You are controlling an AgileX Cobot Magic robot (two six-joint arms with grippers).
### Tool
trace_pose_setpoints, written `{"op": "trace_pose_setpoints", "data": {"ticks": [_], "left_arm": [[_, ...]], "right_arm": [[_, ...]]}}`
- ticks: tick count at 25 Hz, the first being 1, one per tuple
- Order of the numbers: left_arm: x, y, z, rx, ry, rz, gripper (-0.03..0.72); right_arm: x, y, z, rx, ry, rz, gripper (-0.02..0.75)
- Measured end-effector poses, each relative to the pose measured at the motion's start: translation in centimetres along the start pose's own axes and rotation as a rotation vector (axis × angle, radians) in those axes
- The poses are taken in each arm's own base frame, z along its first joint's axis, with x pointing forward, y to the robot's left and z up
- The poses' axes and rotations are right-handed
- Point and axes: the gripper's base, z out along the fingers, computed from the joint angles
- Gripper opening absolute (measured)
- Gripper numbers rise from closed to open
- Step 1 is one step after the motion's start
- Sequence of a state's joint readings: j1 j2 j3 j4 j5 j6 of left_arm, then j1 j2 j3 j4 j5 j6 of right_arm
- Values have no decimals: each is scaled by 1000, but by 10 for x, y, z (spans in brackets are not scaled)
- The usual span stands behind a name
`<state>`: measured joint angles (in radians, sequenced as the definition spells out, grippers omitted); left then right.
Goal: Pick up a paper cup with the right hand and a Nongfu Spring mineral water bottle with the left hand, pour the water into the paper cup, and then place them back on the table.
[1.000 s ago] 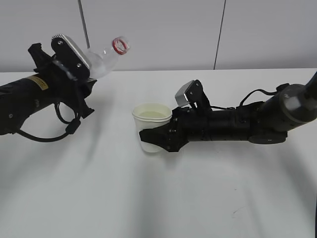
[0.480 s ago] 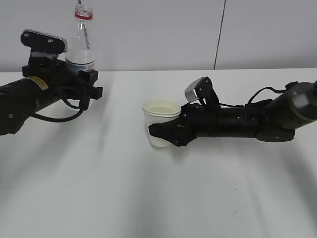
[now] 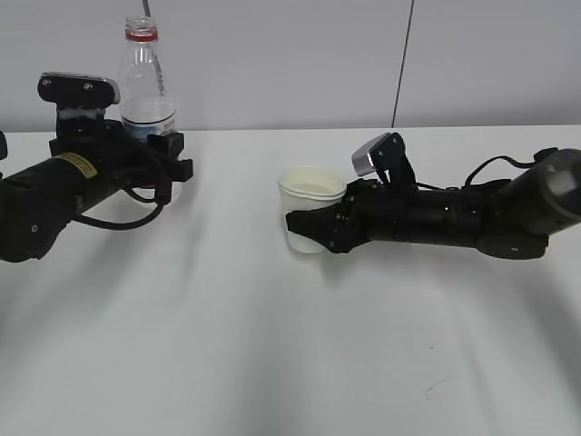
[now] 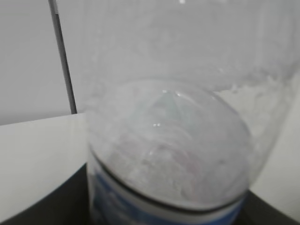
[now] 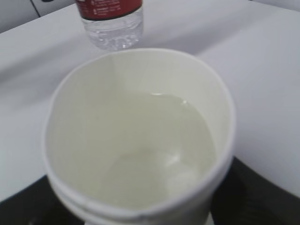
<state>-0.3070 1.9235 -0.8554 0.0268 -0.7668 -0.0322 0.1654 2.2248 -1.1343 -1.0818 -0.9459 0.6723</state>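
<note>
Left gripper [image 3: 162,156]: closed around the lower body of the Nongfu Spring mineral water bottle [image 3: 145,84], black fingers wrapping its front at label height; the arm reaches in from the left edge of the exterior view, with a yellow sticker and a looping black cable under it
Bottle: upright in the left gripper's grasp, neck and red ring rising above the wrist housing, mouth open with no cap on it; whether its base touches the table [image 3: 272,354] cannot be told, as the gripper hides it
Bottle from the left wrist: the clear ribbed body [image 4: 168,150] fills the view just ahead of the camera, a blue-and-white band at its lower edge, blurred
Right gripper [image 3: 313,229]: clamped on the paper cup [image 3: 311,198], black fingers pressing its lower wall from both sides; the arm lies low and nearly level, coming in from the right, a silver-grey plate tilted up behind the wrist
Cup: upright at the tip of the right gripper, rim above the fingers, pale water showing inside; whether its bottom rests on the table is unclear
Cup from the right wrist: the open mouth [image 5: 136,136] sits directly ahead of the camera, clear water covering the bottom, rolled rim slightly out of round
Beyond the cup: the bottle's ribbed base [image 5: 114,28] and red label edge stand well beyond the right gripper, on the far side of the cup
Spacing: the two grippers are well apart, bare white tabletop between them
</note>
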Motion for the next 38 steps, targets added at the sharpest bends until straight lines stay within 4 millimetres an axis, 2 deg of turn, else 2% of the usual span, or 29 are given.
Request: {"op": "trace_pose_setpoints", "data": {"ticks": [2, 4, 8, 15, 23, 30, 33, 38], "left_arm": [[-1, 0, 0, 0, -7, 0, 387], [-1, 0, 0, 0, -12, -4, 420], [-3, 0, 0, 1, -28, -3, 389], [-5, 0, 0, 1, -50, -4, 388], [-4, 0, 0, 1, -51, -4, 387], [6, 0, 4, 1, -33, -4, 387], [9, 0, 5, 1, -31, -4, 387], [10, 0, 5, 2, -38, -4, 387]], "right_arm": [[-1, -6, -3, 41, -15, 13, 507], [-2, -13, -5, 85, -29, 19, 507], [-2, -24, -9, 193, -43, 34, 507], [-5, -36, -12, 322, -74, 30, 507], [-7, -58, -28, 494, -134, 86, 507], [-4, -69, -36, 596, -115, 95, 507], [-1, -71, -36, 621, -118, 105, 507], [17, -75, -33, 641, -91, 142, 507]]}}
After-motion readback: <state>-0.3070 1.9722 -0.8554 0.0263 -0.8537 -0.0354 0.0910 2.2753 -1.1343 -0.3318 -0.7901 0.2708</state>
